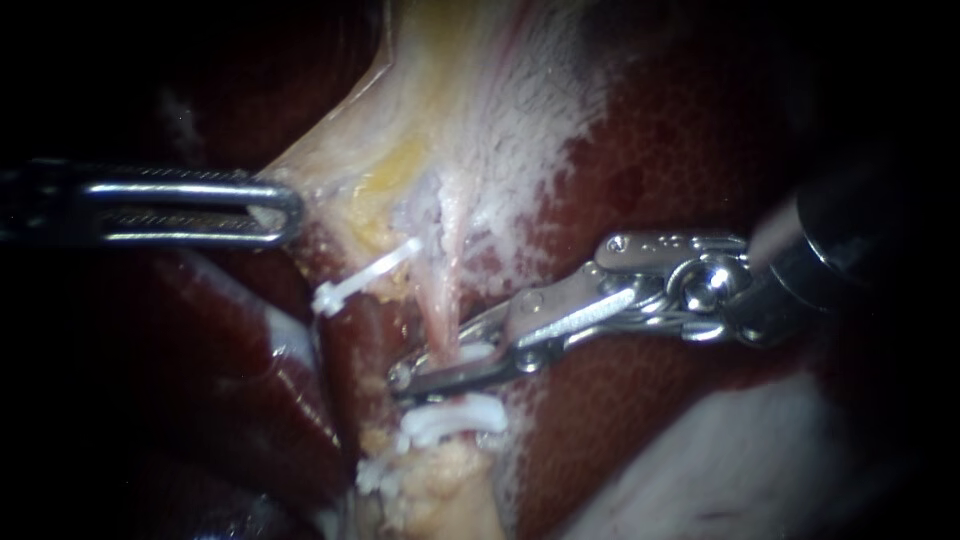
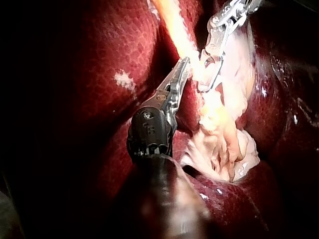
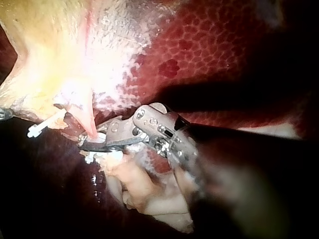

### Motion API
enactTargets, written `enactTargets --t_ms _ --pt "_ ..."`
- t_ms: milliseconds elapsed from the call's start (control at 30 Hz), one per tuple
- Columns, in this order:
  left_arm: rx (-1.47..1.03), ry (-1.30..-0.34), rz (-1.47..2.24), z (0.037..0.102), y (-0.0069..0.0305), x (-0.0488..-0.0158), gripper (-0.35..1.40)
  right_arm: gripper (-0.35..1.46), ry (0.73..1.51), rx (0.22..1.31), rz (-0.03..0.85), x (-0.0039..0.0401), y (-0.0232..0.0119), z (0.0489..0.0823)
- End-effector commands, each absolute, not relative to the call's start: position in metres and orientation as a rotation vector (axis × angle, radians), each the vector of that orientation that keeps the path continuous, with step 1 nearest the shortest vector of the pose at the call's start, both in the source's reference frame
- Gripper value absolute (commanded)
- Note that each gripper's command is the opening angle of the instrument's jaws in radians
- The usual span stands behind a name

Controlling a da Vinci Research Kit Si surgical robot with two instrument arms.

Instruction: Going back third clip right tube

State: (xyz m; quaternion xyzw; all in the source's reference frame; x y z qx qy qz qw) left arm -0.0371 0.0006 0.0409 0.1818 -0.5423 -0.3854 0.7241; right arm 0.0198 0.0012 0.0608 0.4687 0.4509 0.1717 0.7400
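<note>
The small white plastic clip (image 1: pixel 476 352) that this step concerns sits across the thin pink right tube (image 1: pixel 445 290), low on its run, just above where the tube meets the crumbly yellow fat (image 1: pixel 440 490). My right instrument (image 1: pixel 430 360), a jointed steel end coming in from three o'clock, has its pincer narrowly apart and astride the tube, with that clip lying in the gap. Toward six o'clock from it a second white clip (image 1: pixel 455 420) crosses the same line, and a further white piece (image 1: pixel 375 475) shows at seven o'clock beyond that. A slanted white clip (image 1: pixel 362 278) lies at ten o'clock, on the neighbouring strand. At nine o'clock my left instrument (image 1: pixel 290 210), a slotted steel tip, has its pincer clamped on the edge of the pale yellow sheet of tissue (image 1: pixel 420 130), which it appears to hold stretched. All around lies dark red mottled liver (image 1: pixel 650 150).

As I judge it, backing out toward three o'clock calls for a straight pull along the pincer's own line. If the gap is too small, a tip could catch the clip and drag it, or tear the taut tube. A sideways swing could knock the clip below, and slack on the left would let tissue fold across my path
</note>
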Motion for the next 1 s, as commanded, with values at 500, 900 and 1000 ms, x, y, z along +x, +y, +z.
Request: enactTargets --t_ms 500,900,1000 --pt "0.401 -1.197 -0.85 0.0409 0.0006 -0.037 -0.35 0.16 1.025 0.962 0.33 0.0198 0.0012 0.0608" --pt "0.402 -1.198 -0.85 0.0409 0.0006 -0.037 -0.35 0.56 1.105 0.777 0.205 0.019 0.0025 0.061" --pt "0.402 -1.198 -0.85 0.0409 0.0006 -0.0369 -0.35 0.58 1.109 0.76 0.207 0.0181 0.0027 0.0607"
